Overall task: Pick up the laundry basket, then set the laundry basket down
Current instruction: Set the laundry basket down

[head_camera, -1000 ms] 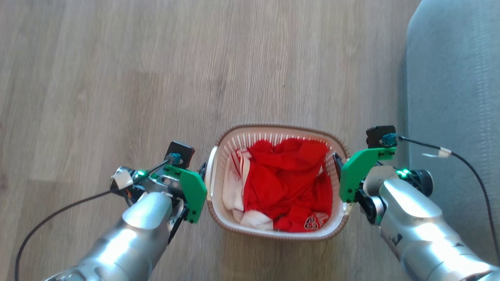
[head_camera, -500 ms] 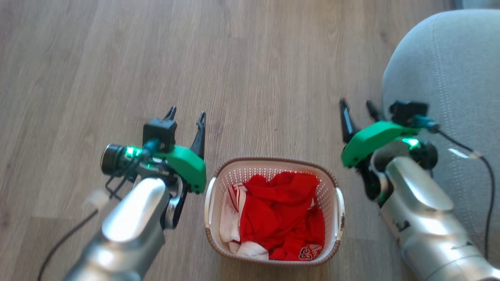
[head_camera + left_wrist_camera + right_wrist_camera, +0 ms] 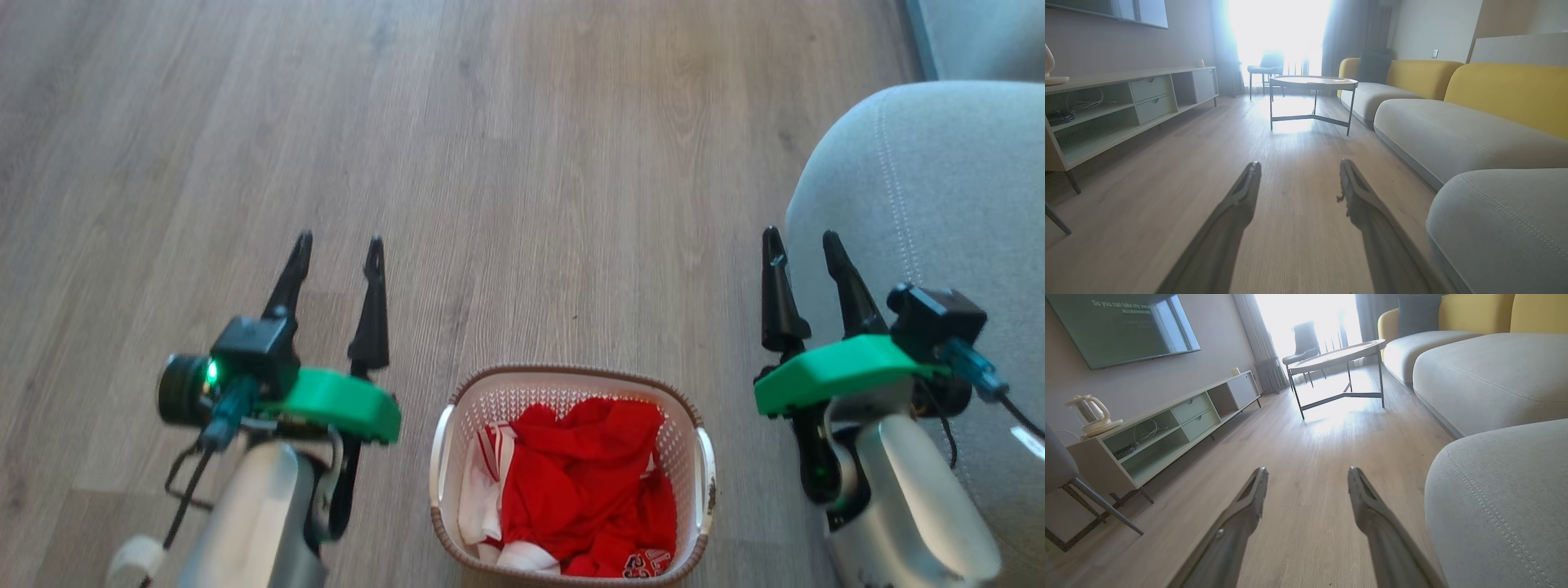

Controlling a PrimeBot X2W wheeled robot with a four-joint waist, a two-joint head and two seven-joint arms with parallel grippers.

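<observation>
The laundry basket (image 3: 571,372) stands on the floor at the bottom centre of the head view, between the two arms and touched by neither. Its near rim runs to the frame's lower edge, so the outside wall there is cut off. Red and white clothes (image 3: 588,498) fill it and hide its bottom. A white print on the red cloth at the near end is too small to read.

The left gripper (image 3: 340,239) is to the basket's left. Its two dark fingers point away from the robot, spread apart with nothing between them. The right gripper (image 3: 800,235) mirrors it on the other side, also spread and empty, just beside a grey sofa cushion (image 3: 939,180). Both forearms are cut off by the bottom edge.

The floor (image 3: 531,163) is pale grey-brown wood planking.

The wrist views look along the floor into a living room. A round coffee table (image 3: 1313,81) on thin metal legs stands ahead. The grey sofa with yellow backs (image 3: 1506,90) runs along one side and a low TV console (image 3: 1126,98) along the other. A wall screen (image 3: 1126,326) hangs above the console and a kettle (image 3: 1090,412) sits on it. Window glare washes out the far end, where a chair (image 3: 1265,65) is only a dim shape.
</observation>
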